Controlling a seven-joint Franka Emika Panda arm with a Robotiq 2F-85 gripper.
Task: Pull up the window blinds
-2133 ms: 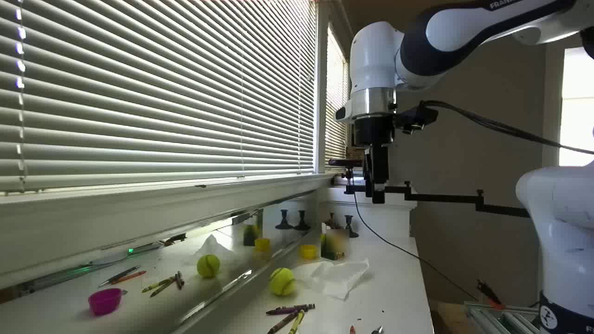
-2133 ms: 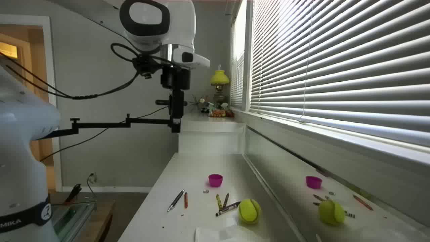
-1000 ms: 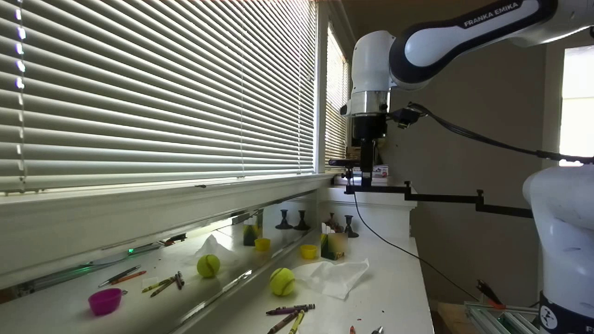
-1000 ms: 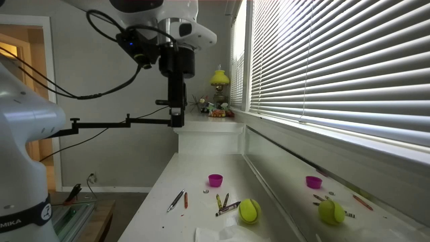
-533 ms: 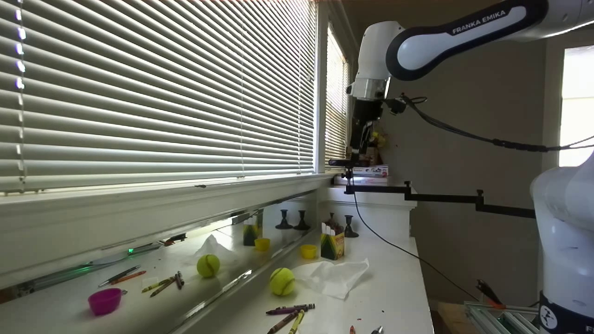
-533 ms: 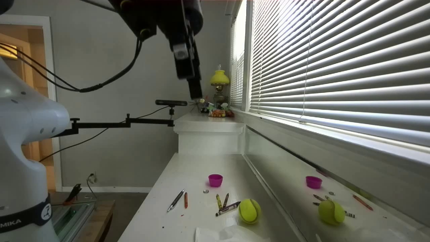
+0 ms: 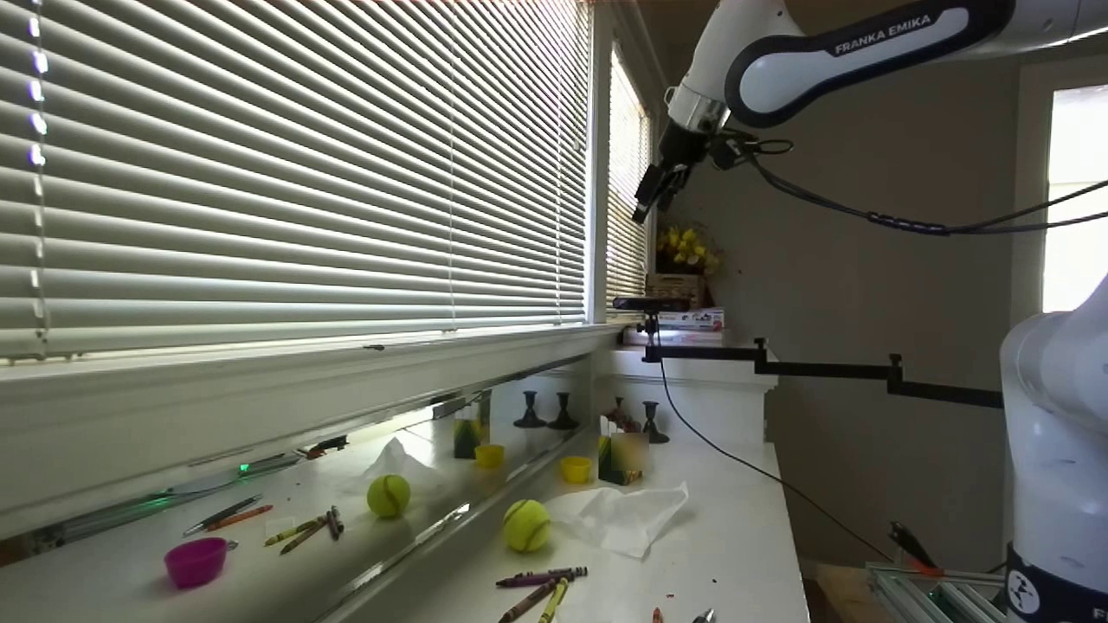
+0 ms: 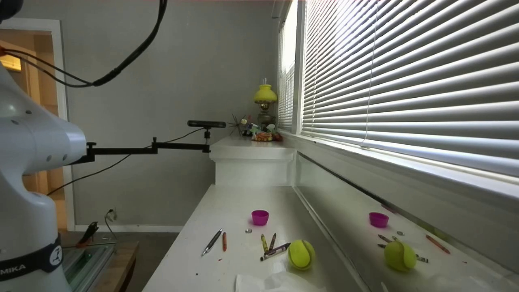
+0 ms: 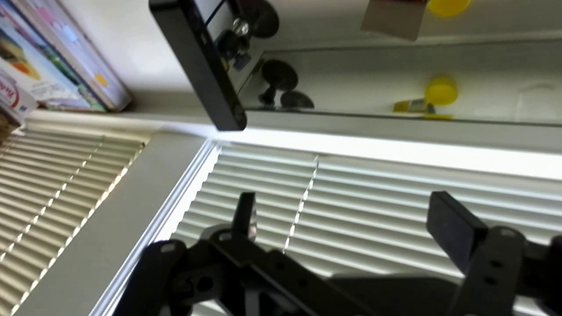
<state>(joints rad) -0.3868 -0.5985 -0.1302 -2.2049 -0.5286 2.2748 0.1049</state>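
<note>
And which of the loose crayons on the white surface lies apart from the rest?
The orange crayon, lying beside the pen in an exterior view; the other loose crayons are grouped close to the tennis ball.

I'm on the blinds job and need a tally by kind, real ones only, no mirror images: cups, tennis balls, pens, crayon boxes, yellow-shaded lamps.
Cups: 2 (pink cup, yellow cup)
Tennis ball: 1
Ballpoint pen: 1
Crayon box: 1
Yellow-shaded lamp: 1
Total: 6
</note>
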